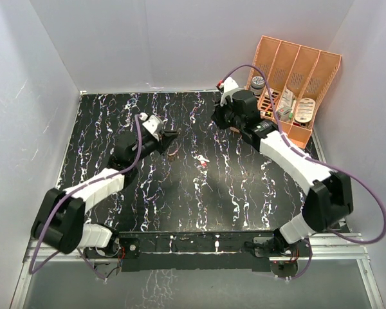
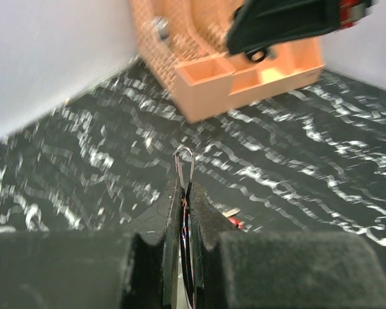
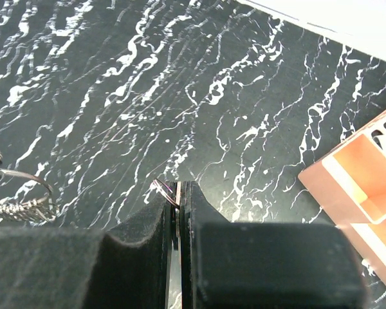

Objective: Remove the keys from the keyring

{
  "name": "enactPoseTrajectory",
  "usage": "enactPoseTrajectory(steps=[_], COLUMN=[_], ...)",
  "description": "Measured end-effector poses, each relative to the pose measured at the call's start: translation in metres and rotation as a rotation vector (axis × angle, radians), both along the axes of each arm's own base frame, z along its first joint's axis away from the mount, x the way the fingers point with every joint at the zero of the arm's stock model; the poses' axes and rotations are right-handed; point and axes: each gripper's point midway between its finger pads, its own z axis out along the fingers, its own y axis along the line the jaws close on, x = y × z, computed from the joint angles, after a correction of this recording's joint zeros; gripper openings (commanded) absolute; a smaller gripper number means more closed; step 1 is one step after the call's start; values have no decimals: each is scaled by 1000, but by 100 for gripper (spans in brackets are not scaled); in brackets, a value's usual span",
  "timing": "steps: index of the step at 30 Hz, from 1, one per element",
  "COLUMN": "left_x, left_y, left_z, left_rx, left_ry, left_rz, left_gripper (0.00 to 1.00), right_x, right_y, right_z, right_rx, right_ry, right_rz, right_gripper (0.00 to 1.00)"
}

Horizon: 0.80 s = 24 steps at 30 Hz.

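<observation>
My left tool is clenching the keyring over the surface, while my right tool is hanging clenched on a small thin item. One of the keys is lying loose beside a red piece, so removal is looking partly done. The orange organiser is holding a small jar and packets.

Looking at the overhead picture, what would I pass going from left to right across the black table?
left end effector → small red piece lying on the table → right end effector → orange organiser
</observation>
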Motion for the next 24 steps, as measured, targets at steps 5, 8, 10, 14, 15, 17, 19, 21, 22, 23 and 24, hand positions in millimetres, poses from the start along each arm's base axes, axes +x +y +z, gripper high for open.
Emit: enactPoseTrajectory(steps=[5,8,10,14,15,17,19,21,22,23,24], left_x=[45,57,60,67,69,74,76,77,77,78,78], left_y=[36,49,49,49,48,49,53,60,65,69,72], left_z=[-58,-75,-78,-81,-83,-96,-115,-137,-146,-154,-160], left_rx=[-24,-34,-42,-73,-82,-115,-148,-198,-231,-265,-289], left_ry=[166,211,218,215,219,246,300,361,392,417,441], left_rz=[148,197,205,214,215,218,225,240,247,252,254], left_gripper=[0,0,0,0,0,0,0,0,0,0,0], right_x=[41,55,59,73,76,82,87,89,90,91,91], right_y=[-4,0,3,13,15,18,20,21,21,22,22], right_z=[-46,-74,-86,-115,-124,-143,-161,-175,-181,-186,-189], right_rx=[15,16,15,14,10,-1,-12,-22,-26,-30,-33], right_ry=[57,90,105,127,136,157,176,192,198,201,205], right_rz=[-44,-50,-46,-34,-32,-30,-30,-30,-30,-30,-30], right_gripper=[0,0,0,0,0,0,0,0,0,0,0])
